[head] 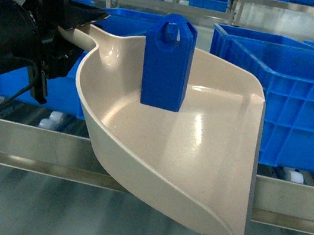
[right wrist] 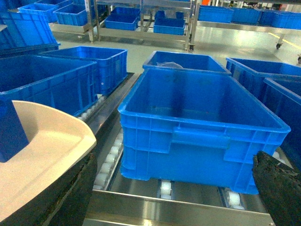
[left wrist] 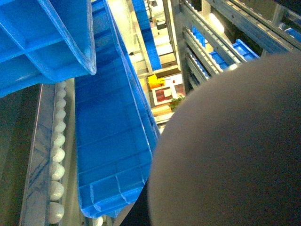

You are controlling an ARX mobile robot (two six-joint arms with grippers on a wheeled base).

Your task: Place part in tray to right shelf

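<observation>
The beige tray (head: 187, 153) hangs tilted in front of the right shelf (head: 21, 137), its flat lip pointing down towards me. The blue part (head: 167, 65) stands upright inside it, near the back wall. At the left, my left gripper (head: 76, 25) is shut on the tray's handle. In the left wrist view the tray's underside (left wrist: 230, 150) is a blurred mass that hides the jaws. My right gripper (right wrist: 174, 197) is open with nothing between its dark fingers (right wrist: 277, 188). It faces the shelf's front rail (right wrist: 174, 209), with the tray (right wrist: 42, 150) and part (right wrist: 10, 136) at its left.
A large blue crate (right wrist: 197, 127) sits on the white rollers (right wrist: 165, 188) just behind the rail, with more crates beside it (head: 292, 104) and behind it. Another crate (left wrist: 113, 141) and a line of rollers (left wrist: 57, 160) lie under the left wrist. Further racks stand in the background.
</observation>
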